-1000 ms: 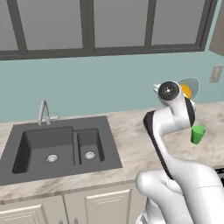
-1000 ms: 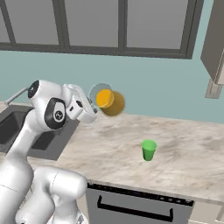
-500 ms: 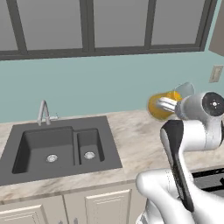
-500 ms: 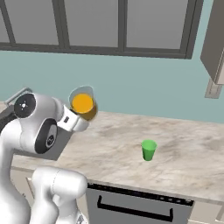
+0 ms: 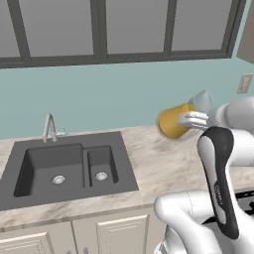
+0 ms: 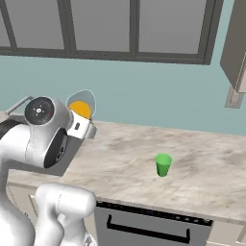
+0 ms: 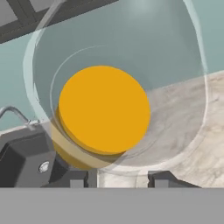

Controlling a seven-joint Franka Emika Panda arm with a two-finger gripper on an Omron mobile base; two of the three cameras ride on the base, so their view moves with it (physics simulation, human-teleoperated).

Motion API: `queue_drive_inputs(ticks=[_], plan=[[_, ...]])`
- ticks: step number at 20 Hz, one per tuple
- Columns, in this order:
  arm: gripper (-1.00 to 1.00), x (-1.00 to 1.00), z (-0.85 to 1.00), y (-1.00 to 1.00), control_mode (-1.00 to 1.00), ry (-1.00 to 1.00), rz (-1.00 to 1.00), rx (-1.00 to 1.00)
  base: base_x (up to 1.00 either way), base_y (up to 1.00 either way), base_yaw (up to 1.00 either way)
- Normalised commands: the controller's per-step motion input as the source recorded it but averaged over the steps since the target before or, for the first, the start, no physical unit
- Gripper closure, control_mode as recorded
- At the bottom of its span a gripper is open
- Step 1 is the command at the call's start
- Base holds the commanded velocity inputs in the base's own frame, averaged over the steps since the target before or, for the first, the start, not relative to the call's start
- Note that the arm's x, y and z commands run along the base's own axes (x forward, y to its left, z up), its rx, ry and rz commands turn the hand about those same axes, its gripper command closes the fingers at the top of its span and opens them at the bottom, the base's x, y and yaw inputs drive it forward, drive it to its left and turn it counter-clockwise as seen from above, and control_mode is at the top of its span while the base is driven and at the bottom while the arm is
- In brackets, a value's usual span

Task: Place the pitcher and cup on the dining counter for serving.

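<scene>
Pitcher [image 5: 174,121] hangs tilted above the counter [image 5: 158,163], pinched at its side by the fingers [image 5: 191,119], so the carry needs slow, level motion.

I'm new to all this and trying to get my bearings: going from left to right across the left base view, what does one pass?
Thin metal faucet → dark double-basin sink → golden-yellow pitcher with a clear glass top, held tilted in the gripper → small beige wall outlet.
</scene>
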Motion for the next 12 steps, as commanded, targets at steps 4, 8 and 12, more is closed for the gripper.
queue_drive_inputs(ticks=[4, 8, 12], plan=[[1.00, 0.90, 0.00, 0.04, -1.00, 0.00, -0.30, -0.04, 0.00, 0.00, 0.00], [1.00, 0.67, 0.00, 0.06, -1.00, 0.02, -0.28, -0.02, 0.00, 0.00, 0.00], [1.00, 0.03, 0.00, 0.00, 1.00, 0.00, -0.01, 0.00, -0.07, 0.00, 0.00]])
